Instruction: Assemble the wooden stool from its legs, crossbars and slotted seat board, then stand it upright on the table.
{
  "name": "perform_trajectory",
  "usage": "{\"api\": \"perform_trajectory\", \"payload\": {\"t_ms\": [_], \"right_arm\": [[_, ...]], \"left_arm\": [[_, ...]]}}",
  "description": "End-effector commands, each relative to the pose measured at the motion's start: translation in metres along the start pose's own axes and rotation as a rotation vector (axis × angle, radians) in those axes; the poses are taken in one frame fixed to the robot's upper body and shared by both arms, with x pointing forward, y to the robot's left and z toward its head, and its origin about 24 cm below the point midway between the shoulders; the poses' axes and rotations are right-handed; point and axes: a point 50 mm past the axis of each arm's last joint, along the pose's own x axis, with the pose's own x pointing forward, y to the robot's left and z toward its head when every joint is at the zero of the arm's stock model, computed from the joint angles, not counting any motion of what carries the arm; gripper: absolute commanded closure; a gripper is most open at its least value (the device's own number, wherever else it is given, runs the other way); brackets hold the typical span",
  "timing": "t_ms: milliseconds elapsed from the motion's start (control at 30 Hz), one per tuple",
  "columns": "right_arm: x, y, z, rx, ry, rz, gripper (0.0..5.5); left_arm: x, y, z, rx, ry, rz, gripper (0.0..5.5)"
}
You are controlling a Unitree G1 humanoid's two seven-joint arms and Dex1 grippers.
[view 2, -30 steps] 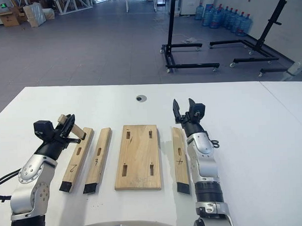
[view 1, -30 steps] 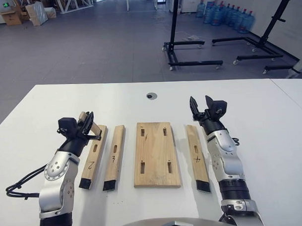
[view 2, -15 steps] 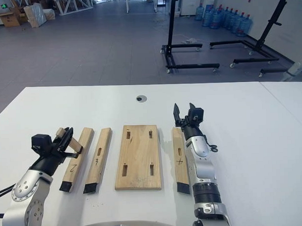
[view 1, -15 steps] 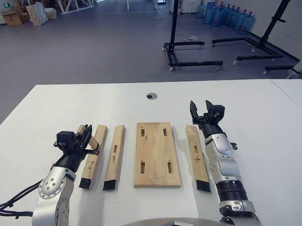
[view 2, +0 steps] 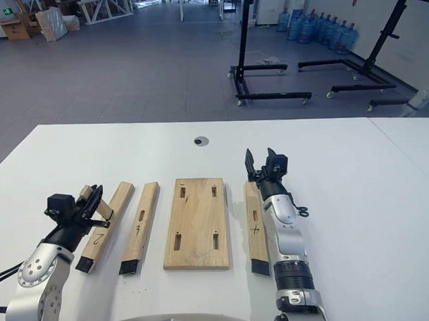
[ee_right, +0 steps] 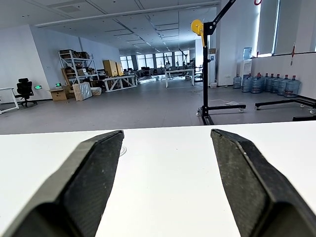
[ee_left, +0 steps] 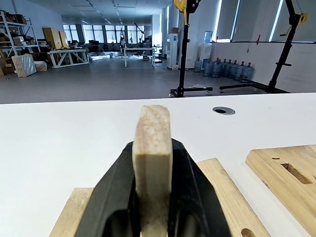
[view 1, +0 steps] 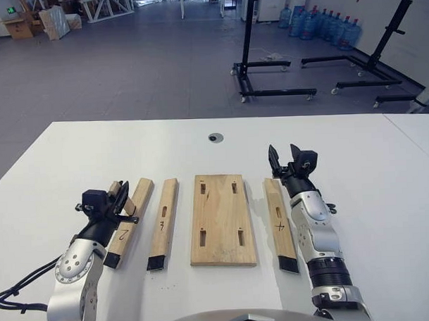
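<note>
On the white table (view 1: 384, 183) the slotted seat board (view 1: 221, 218) lies flat in the middle, its long side running near to far, with two slots at its far end and two towards its near end. Just left of it lies one leg (view 1: 162, 222), roughly parallel to the board, with a black cap on its near end. Further left, the leftmost leg (view 1: 125, 230) lies at a slant, its black-capped near end angled out to the left. The left gripper (view 1: 119, 199) sits low at the left side of that leg's far half, its fingers pinching a short wooden crossbar (ee_left: 152, 143) whose pale end pokes up between the black pads; whether the crossbar touches the leg below cannot be told. Right of the board lies a third leg (view 1: 278, 218), parallel to it and black-capped at its near end. The right gripper (view 1: 282, 152) hovers over the far end of this leg, its fingers spread apart and holding nothing. A small round hole (view 1: 214, 137) is set in the table beyond the board.
</note>
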Motion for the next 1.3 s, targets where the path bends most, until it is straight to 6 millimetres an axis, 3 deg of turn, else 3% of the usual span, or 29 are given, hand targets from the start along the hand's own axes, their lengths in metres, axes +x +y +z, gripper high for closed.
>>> {"api": "perform_trajectory", "payload": {"t_ms": [33, 333, 600, 967, 1300], "right_arm": [[0.003, 0.000, 0.001, -0.002, 0.013, 0.015, 2.25], [0.005, 0.002, 0.001, 0.000, 0.024, 0.043, 2.25], [0.006, 0.006, -0.001, 0.001, 0.030, 0.057, 2.25], [0.005, 0.008, -0.002, -0.008, 0.034, 0.070, 2.25], [0.006, 0.009, -0.001, -0.018, 0.031, 0.073, 2.25]], "left_arm": [[-0.005, -0.002, -0.041, -0.032, 0.237, 0.020, 5.12], [-0.001, -0.006, -0.049, -0.186, 0.314, 0.013, 5.12], [0.009, -0.012, -0.046, -0.066, 0.403, -0.073, 5.12], [0.010, -0.018, -0.055, -0.097, 0.485, -0.094, 5.12], [0.014, -0.024, -0.045, -0.102, 0.406, -0.090, 5.12]]}}
